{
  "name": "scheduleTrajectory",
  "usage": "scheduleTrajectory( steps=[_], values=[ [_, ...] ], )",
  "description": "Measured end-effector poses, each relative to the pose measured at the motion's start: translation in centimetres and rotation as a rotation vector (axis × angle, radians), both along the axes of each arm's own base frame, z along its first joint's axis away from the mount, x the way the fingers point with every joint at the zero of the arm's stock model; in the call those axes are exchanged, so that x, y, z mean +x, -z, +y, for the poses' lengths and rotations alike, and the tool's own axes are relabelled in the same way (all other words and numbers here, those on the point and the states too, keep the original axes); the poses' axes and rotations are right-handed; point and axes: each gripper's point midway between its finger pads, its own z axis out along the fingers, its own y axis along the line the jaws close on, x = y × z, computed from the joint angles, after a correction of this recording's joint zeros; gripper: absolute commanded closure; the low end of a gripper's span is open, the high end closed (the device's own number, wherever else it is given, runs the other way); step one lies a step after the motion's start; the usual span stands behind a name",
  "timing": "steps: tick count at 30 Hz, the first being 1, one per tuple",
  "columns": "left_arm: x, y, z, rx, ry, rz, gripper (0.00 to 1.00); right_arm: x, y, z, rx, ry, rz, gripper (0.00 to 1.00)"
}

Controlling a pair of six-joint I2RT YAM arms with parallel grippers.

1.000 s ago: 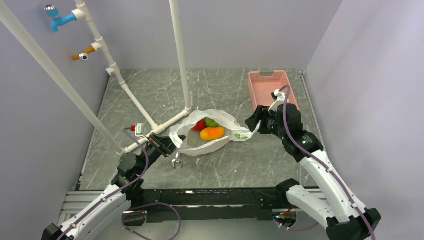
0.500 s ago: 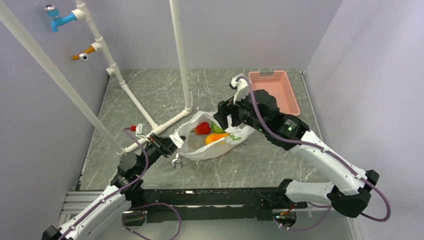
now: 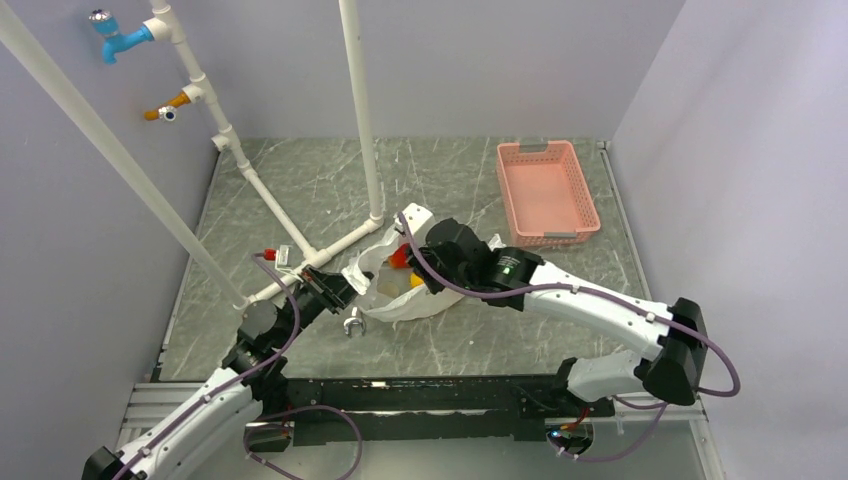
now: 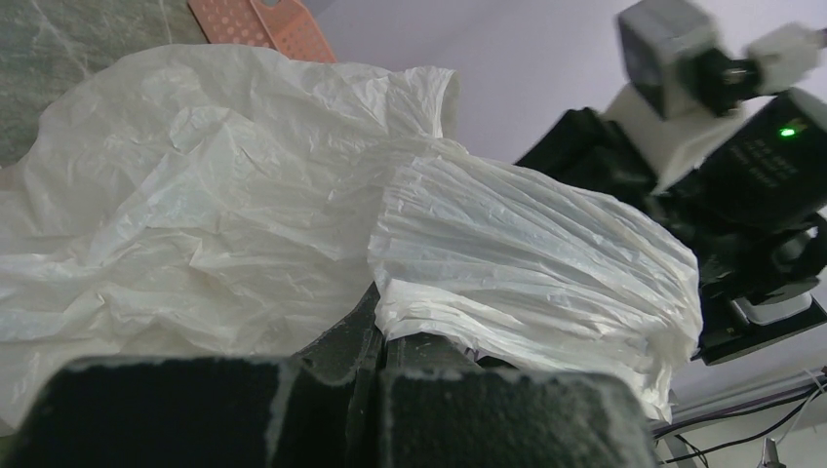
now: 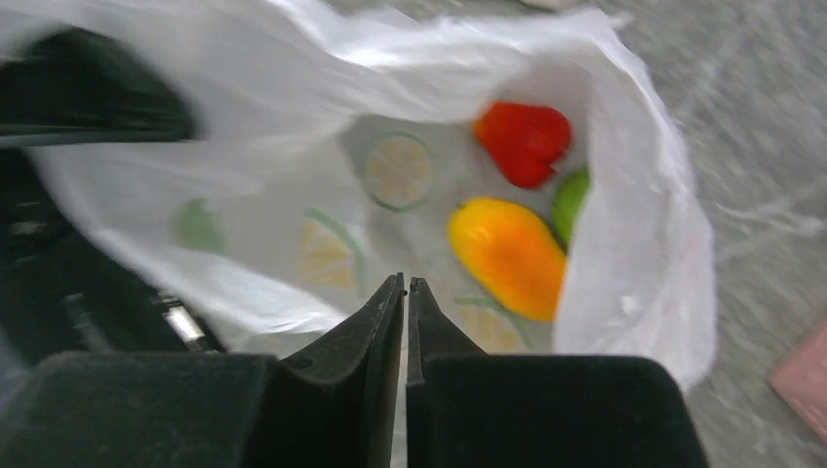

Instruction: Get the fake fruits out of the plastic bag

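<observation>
Three pieces lie in the open bag, all ahead of the right end effector. The mango is nearest, just beyond its tips and to their right. The red fruit sits farther on, and the apple is wedged between those two against the bag's right wall. The right end effector hangs over the bag's mouth with its jaws drawn almost together, leaving only a thin slit, and it holds nothing. The wrist view is blurred, so I cannot tell whether it touches the plastic.

The left end effector is clamped tight on a pleated, bunched fold of the bag's rim. The rest of the bag spreads beyond it on the surface. The basket stands well apart from both.
</observation>
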Motion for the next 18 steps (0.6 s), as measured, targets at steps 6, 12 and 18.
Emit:
scheduleTrajectory(
  steps=[6,12,18],
  values=[
    [-0.1,-0.4,0.1,-0.008,-0.001,-0.014,1.00,3.0,5.1,-2.8,-0.186,0.159,-0.045,0.59],
    [-0.3,-0.6,0.2,-0.008,-0.002,-0.026,1.00,2.5,7.5,-5.6,-0.288,0.231,-0.010,0.00],
    [-0.4,-1.2,0.7,-0.008,-0.026,-0.045,1.00,0.4,10.2,-9.6,-0.259,0.397,0.098,0.00]
  ],
)
